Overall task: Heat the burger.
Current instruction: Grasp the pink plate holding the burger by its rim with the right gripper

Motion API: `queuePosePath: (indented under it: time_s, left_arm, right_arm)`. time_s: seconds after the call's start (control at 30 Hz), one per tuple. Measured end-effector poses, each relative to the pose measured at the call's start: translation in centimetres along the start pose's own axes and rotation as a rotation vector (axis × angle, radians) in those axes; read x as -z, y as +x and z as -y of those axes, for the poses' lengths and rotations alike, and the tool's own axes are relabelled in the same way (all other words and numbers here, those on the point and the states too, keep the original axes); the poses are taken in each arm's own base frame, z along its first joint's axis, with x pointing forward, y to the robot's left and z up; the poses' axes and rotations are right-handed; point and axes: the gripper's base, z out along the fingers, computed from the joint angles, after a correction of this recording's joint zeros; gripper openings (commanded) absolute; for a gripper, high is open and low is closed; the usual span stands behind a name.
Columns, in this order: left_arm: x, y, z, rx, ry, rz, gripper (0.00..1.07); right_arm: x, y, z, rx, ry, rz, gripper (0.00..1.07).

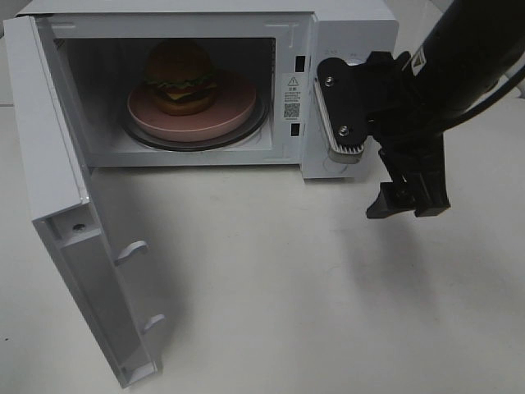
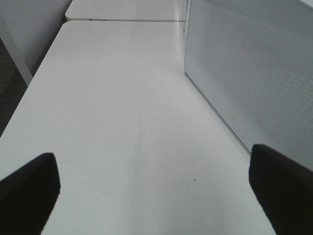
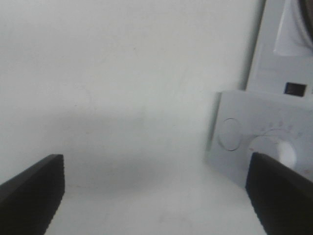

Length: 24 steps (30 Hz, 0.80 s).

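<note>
The burger (image 1: 181, 75), with a brown bun, green lettuce and yellow cheese, sits on a round pink plate (image 1: 217, 121) inside the white microwave (image 1: 344, 33). The microwave door (image 1: 66, 222) stands wide open, swung out to the left. My right gripper (image 1: 408, 203) hangs open and empty in front of the microwave's control panel (image 1: 328, 156), to the right of the cavity. In the right wrist view the open gripper (image 3: 156, 196) frames the table and the control panel (image 3: 264, 132). My left gripper (image 2: 156, 196) is open and empty over bare table beside the microwave's open door; it does not show in the exterior view.
The open door juts toward the table's front at the left. The glass turntable (image 1: 254, 131) lies under the plate. White table (image 1: 287, 287) spreads in front of the microwave. A second table (image 2: 122, 10) shows beyond in the left wrist view.
</note>
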Motion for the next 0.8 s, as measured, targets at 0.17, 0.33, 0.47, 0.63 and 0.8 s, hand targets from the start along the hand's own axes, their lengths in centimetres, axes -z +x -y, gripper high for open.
queuePosePath:
  time_s: [0.17,0.33,0.47,0.63,0.8]
  left_arm:
    - [0.0,0.0,0.0,0.0,0.0,0.0,1.0]
    - [0.0,0.0,0.0,0.0,0.0,0.0,1.0]
    - [0.0,0.0,0.0,0.0,0.0,0.0,1.0]
    - [0.0,0.0,0.0,0.0,0.0,0.0,1.0]
    - [0.0,0.0,0.0,0.0,0.0,0.0,1.0]
  right_arm:
    - [1.0,-2.0,1.0,0.068,0.092,0.021,0.96]
    - [1.5,-3.2,1.9,0.091,0.132,0.042,0.95]
    - [0.5,-4.7,2.8,0.121,0.143,0.039,0.95]
    - [-0.9,-6.3,3.6,0.148,0.169,0.051,0.94]
    - [-1.9,-7.8,4.5,0.168,0.211,0.081,0.93]
